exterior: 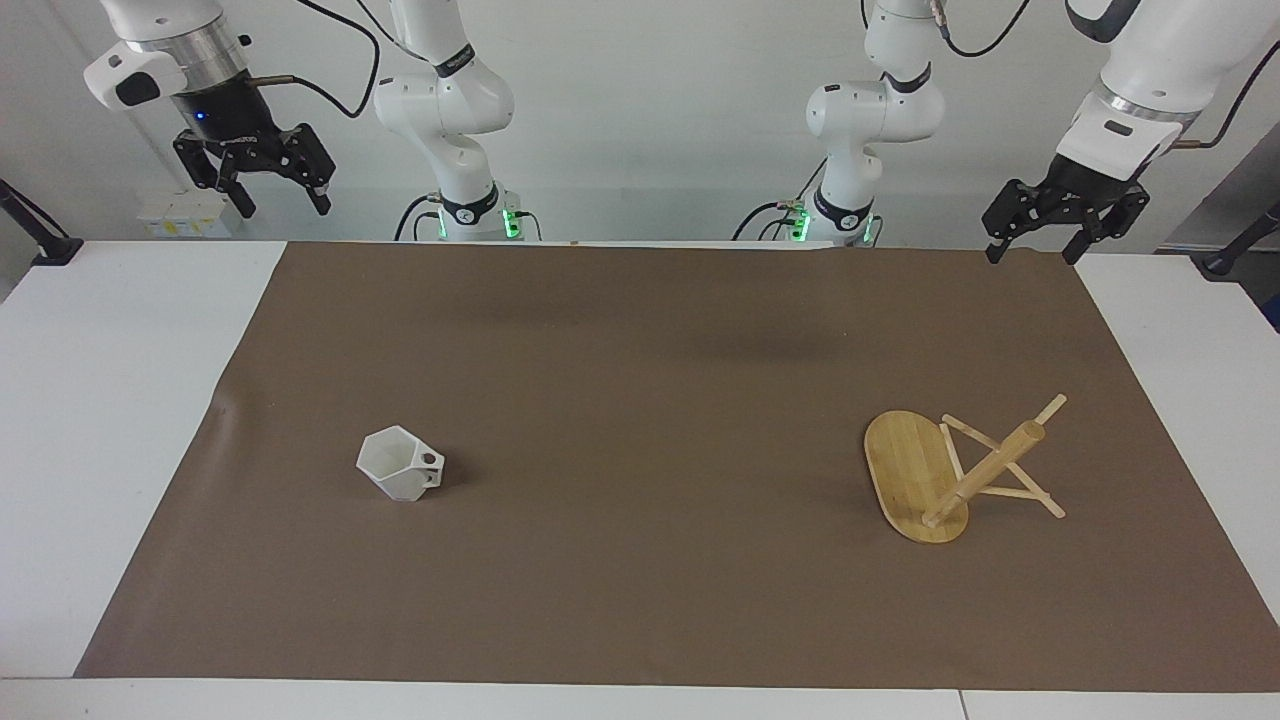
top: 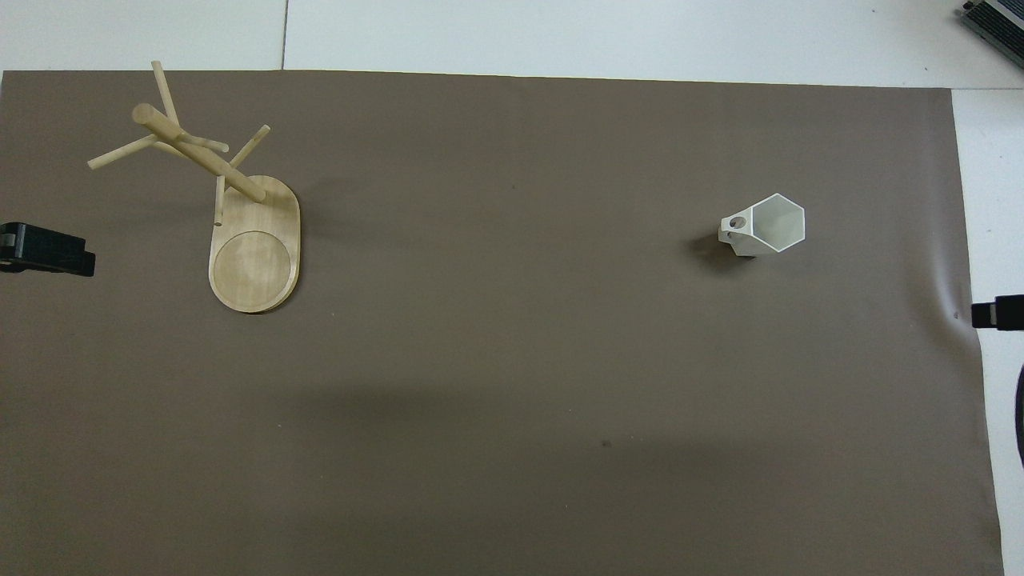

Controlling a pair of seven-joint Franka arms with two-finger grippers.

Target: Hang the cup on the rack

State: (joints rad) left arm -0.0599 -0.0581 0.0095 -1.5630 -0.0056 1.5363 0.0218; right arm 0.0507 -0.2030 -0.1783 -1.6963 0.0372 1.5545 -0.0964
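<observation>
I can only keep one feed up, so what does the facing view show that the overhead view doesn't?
Only the facing view shows both grippers whole, waiting raised at the robots' edge of the table, with the left hand and right hand open. Only the overhead view shows the round recess in the rack's base and looks down into the cup. Both show the cup upright and the rack standing on the brown mat, far apart, neither touched.
</observation>
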